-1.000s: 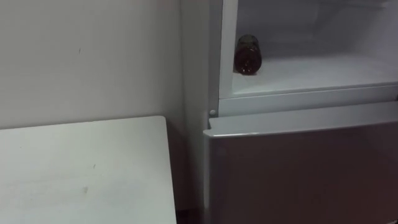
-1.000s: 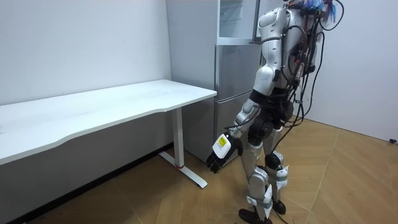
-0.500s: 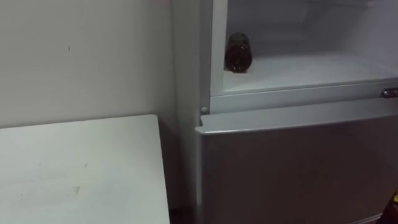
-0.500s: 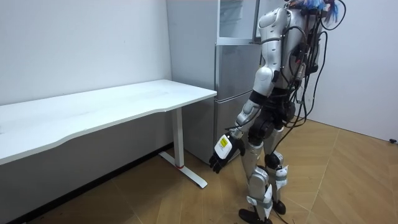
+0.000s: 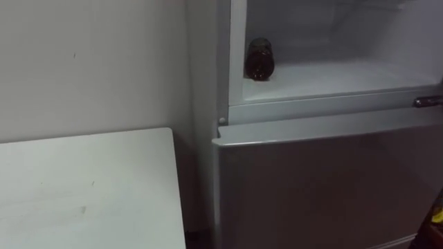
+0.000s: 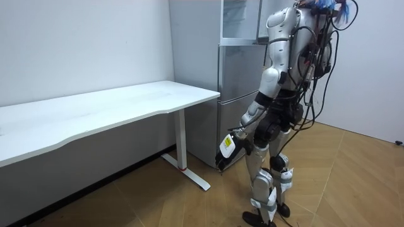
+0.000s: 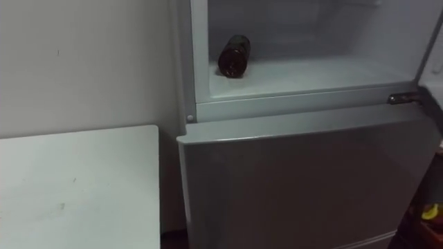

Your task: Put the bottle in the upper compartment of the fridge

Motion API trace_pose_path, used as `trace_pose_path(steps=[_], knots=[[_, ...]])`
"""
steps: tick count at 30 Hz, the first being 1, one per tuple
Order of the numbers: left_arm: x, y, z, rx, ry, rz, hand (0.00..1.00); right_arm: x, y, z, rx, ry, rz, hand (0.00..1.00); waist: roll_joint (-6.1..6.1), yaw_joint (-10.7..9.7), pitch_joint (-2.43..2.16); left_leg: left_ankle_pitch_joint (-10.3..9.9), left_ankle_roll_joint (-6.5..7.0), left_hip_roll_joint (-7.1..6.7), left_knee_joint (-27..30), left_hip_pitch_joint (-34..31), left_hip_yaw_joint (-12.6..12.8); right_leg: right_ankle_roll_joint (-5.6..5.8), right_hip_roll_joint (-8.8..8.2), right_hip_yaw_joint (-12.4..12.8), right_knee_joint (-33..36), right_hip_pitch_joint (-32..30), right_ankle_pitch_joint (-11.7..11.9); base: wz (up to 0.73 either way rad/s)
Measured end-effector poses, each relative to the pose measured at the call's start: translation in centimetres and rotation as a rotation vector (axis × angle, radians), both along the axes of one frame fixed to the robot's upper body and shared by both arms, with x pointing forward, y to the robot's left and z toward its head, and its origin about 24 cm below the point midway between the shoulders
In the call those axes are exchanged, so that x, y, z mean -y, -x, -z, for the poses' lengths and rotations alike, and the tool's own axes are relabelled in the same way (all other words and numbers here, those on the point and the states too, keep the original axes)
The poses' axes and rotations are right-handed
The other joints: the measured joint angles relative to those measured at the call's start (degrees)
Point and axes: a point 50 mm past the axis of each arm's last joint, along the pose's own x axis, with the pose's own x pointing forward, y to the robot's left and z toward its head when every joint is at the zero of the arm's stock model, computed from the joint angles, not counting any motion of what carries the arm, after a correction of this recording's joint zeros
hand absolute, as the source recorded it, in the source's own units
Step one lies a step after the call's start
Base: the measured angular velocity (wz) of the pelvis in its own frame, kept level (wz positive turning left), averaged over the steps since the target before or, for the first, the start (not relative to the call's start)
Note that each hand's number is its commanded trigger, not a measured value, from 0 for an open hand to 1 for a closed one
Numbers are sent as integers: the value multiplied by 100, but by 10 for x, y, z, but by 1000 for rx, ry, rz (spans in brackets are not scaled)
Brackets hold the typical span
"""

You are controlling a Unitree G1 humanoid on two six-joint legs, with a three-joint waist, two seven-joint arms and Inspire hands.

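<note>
Fridge (image 7: 291, 111): smooth grey lower door (image 5: 325, 187) shut, upper compartment (image 5: 346, 72) open, white. Table (image 5: 83, 187): flat, white, just left. Bottle (image 5: 259, 59): dark brown cylinder lying at the compartment's left front, long axis front-to-back, round end outward. Left hand (image 6: 225, 151): hangs beside lower door; fingers open.

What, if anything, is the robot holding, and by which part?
Nothing that shows: the brown bottle lies on its side in the upper fridge compartment, and the left hand hangs empty.
</note>
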Motion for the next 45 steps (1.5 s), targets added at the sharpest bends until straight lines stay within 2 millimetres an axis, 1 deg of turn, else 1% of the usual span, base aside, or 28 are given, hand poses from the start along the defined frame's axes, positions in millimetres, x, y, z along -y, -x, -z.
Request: trace_pose_path(steps=[2, 3, 4, 5, 6, 7, 8, 10, 12, 13, 15, 17, 18, 21, 24, 26, 33, 45], knots=[[-1, 0, -1, -1, -3, 16, 0, -6, -4, 0, -21, 24, -78, 0, 2, 10, -2, 0, 0, 19, 25, -10, -4, 1, 22, -1, -81, 37, 59, 0], [-2, 0, -1, -1, -6, 16, 0, -8, -7, -2, -36, 56, -126, 0, -1, 41, -6, 0, 1, 56, 35, -34, -6, -2, 32, -1, -119, 37, 94, 0], [-3, 0, -1, -1, -8, 17, 0, -8, -8, -4, -42, 91, -146, 0, -3, 65, -15, 0, 1, 56, 37, -48, -10, -2, 40, -1, -148, 39, 111, 0], [-5, 0, -1, -2, -12, 17, 0, -10, -9, -9, -70, 184, -182, 0, -17, 151, -36, 1, 0, 58, 35, -74, -12, -8, 53, -9, -188, 40, 142, 5], [-6, 1, -2, -8, -17, 17, 0, -13, -11, -8, -107, 237, -225, 0, -32, 183, -39, 5, -4, 59, 35, -87, -34, -10, 55, -20, -189, 39, 143, 6], [-6, 3, -2, -13, -19, 15, 0, -15, -11, -9, -108, 251, -239, 0, -33, 199, -44, 7, -5, 59, 37, -88, -39, -10, 57, -20, -192, 40, 143, 6], [-7, 4, -1, -19, -23, 13, 0, -16, -11, -13, -111, 300, -254, 0, -37, 261, -54, 7, -7, 59, 42, -83, -42, -11, 63, -23, -209, 51, 144, 0], [-8, 4, -2, -24, -29, 11, 0, -18, -12, -19, -113, 356, -282, 0, -52, 317, -58, 11, -14, 59, 46, -85, -81, -21, 80, -58, -297, 106, 166, 11], [-8, 5, -1, -32, -34, 8, 0, -19, -13, -24, -112, 393, -314, 0, -85, 379, -77, 12, -20, 60, 39, -85, -137, -25, 87, -110, -368, 156, 171, 17], [-9, 5, -2, -35, -37, 7, 0, -22, -12, -30, -95, 414, -340, 0, -114, 423, -78, 15, -26, 65, 30, -77, -171, -26, 89, -151, -390, 192, 174, 16], [-10, 4, -2, -33, -49, 23, 0, -23, -15, -35, -104, 455, -379, 0, -146, 510, -93, 14, -36, 79, 27, -61, -192, -31, 102, -173, -408, 238, 176, 11], [-10, 3, -2, -33, -51, 31, 0, -27, -17, -40, -81, 489, -409, 0, -183, 552, -70, 9, -45, 96, 25, -69, -196, -34, 107, -178, -422, 240, 178, 0], [-9, 3, -2, -36, -50, 46, 0, -31, -15, -47, -41, 512, -425, 0, -189, 582, -69, 2, -52, 112, 25, -81, -208, -37, 108, -194, -463, 255, 184, 3], [-8, 3, -1, -46, -51, 58, 0, -40, -13, -61, 61, 556, -475, 0, -182, 593, -48, -38, -63, 124, 25, -48, -231, -35, 112, -251, -488, 313, 189, 5], [-8, 4, -1, -57, -53, 57, 0, -43, -13, -65, 88, 586, -501, 0, -184, 607, -51, -83, -72, 148, 32, -38, -232, -31, 121, -333, -479, 344, 193, -1], [-8, 3, -1, -57, -55, 62, 0, -44, -14, -65, 77, 607, -511, 0, -165, 598, -47, -89, -74, 148, 32, -45, -240, -31, 122, -353, -482, 394, 194, -2], [-8, 1, -1, -63, -60, 83, 0, -48, -14, -66, 63, 645, -549, 0, -72, 590, -56, -92, -77, 152, 43, -38, -257, -31, 122, -385, -481, 412, 194, 0], [-8, 3, 0, -93, -68, 85, 0, -50, -15, -65, 33, 701, -559, 0, -55, 590, -70, -91, -75, 151, 68, -38, -274, -34, 117, -400, -471, 427, 195, 0]])
